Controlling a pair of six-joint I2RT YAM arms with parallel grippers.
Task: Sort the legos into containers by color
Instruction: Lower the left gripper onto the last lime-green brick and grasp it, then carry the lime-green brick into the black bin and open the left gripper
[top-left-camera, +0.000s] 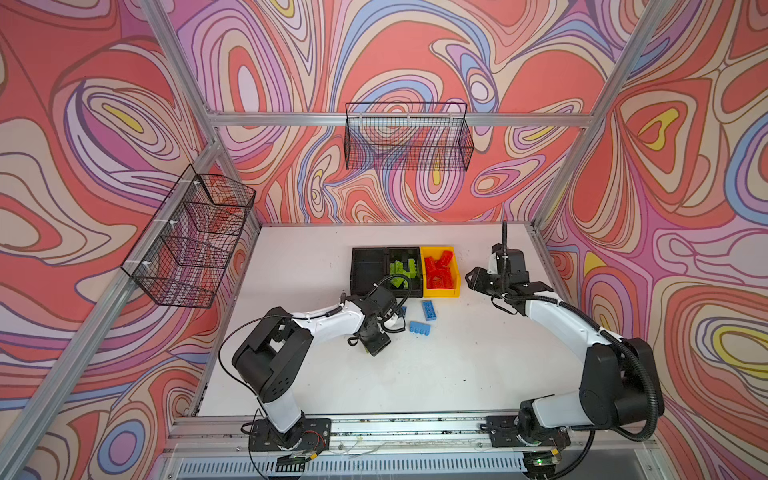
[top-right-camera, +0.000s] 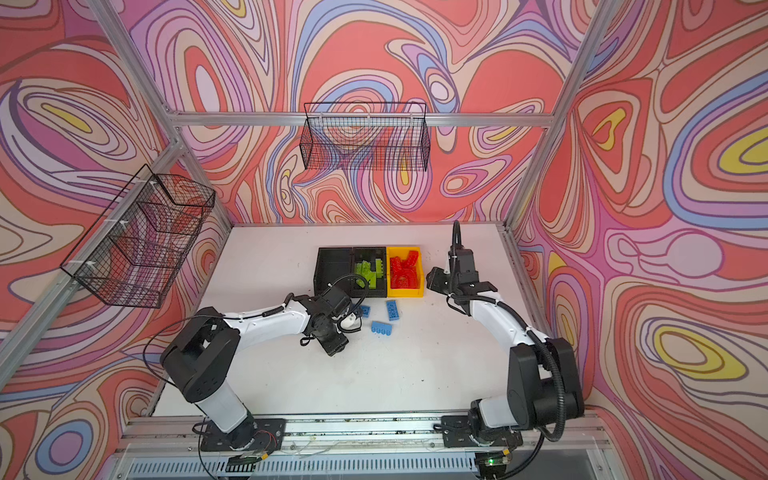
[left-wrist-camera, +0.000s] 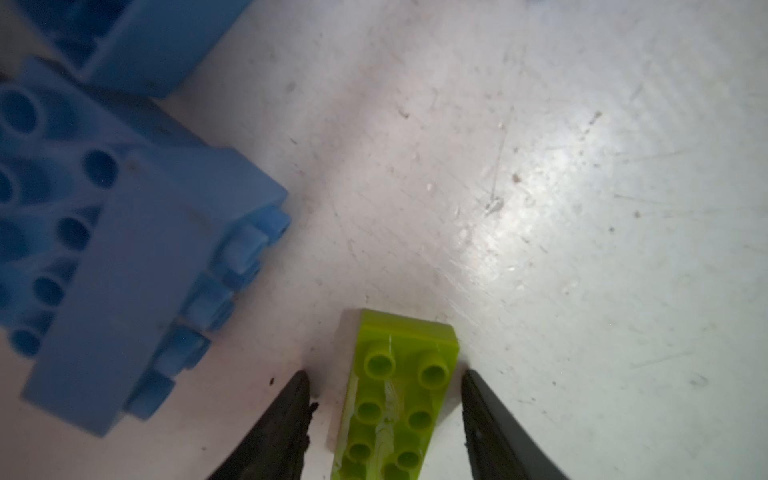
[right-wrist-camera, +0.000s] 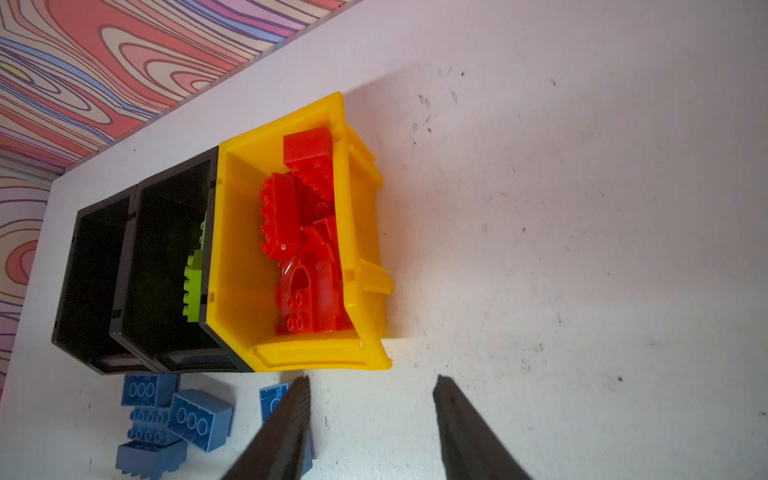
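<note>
**Lime brick between open jaws**

In both top views we see a yellow plastic bin (top-left-camera: 441, 293) of red studded bricks (top-left-camera: 438, 272) on the white bench (top-left-camera: 457, 365), with blue studded bricks (top-right-camera: 381, 328) loose before it. In the left wrist view, the left gripper (left-wrist-camera: 383, 372) stands open astride a lime green studded brick (left-wrist-camera: 395, 407) on the bench; one jaw perhaps touches it. In the right wrist view, the right gripper (right-wrist-camera: 372, 379) is open and empty near the yellow bin.

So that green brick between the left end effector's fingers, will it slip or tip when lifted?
Probably rigid: the green brick looks like hard moulded plastic. Its glossy sides may slip a little in the left end effector. Lying flat, studs up, on the table, it seems unlikely to roll or tip.
</note>
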